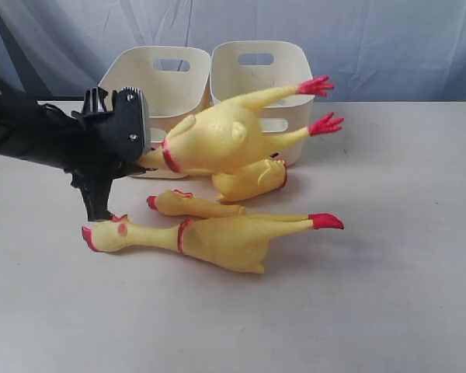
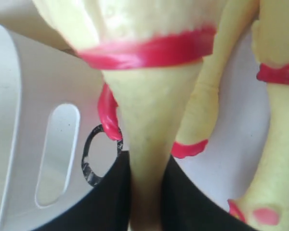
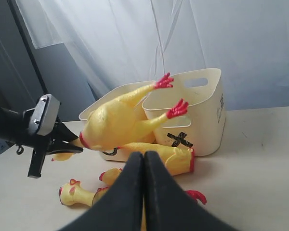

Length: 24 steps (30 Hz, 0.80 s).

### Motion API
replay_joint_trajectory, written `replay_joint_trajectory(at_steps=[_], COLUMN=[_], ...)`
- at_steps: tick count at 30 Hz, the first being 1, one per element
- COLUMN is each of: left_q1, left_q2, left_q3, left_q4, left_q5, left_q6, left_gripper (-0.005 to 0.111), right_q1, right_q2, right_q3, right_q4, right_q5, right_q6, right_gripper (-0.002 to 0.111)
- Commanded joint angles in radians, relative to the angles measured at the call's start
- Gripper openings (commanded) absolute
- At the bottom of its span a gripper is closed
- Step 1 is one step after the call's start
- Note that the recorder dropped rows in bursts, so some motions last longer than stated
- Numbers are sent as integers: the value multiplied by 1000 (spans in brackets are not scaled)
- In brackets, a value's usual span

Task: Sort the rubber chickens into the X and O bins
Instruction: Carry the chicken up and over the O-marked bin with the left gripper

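A: Over the table (image 1: 404, 295), from outside, what's in your left gripper (image 1: 142, 162)?
B: It's clamped on the neck of a long chicken (image 1: 217, 140), lifted before the O tub (image 1: 151, 78) and X tub (image 1: 283, 66). Another chicken (image 1: 225, 237), a head piece (image 1: 194, 205) and a stubby piece (image 1: 252, 180) lie below.
A: Left wrist?
B: My fingers (image 2: 111, 202) pinch that neck beside the O tub.
A: Right wrist?
B: My right gripper (image 3: 143, 187) has its fingers pressed together, apart from the chickens.
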Motion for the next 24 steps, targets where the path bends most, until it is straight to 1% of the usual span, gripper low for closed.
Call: replay_joint_trajectory(at_steps=[1, 8, 12, 14, 17, 21, 24], left_q1=[-4, -2, -2, -2, -2, -2, -2], left_q2=[-64, -142, -158, -158, -158, -158, -158], left_q3=[-2, -4, -20, -39, -78, -143, -195], left_q4=[-23, -23, -19, 27, 174, 465, 663], left_q5=[9, 8, 3, 16, 74, 212, 322], left_q6=[-176, -411, -596, -703, -885, -1191, -1390], left_gripper=[0, 0, 0, 0, 0, 0, 0], right_q1=[2, 2, 2, 2, 2, 2, 2], right_q2=[5, 5, 5, 5, 5, 5, 5], right_q3=[-6, -6, -6, -6, -6, -6, -6], right_q4=[0, 0, 0, 0, 0, 0, 0], right_q5=[-6, -8, -8, -8, -8, -8, -8], right_q6=[-6, -6, -6, -6, -6, -6, -6], right_gripper=[-1, -1, -1, -1, -1, -1, -1])
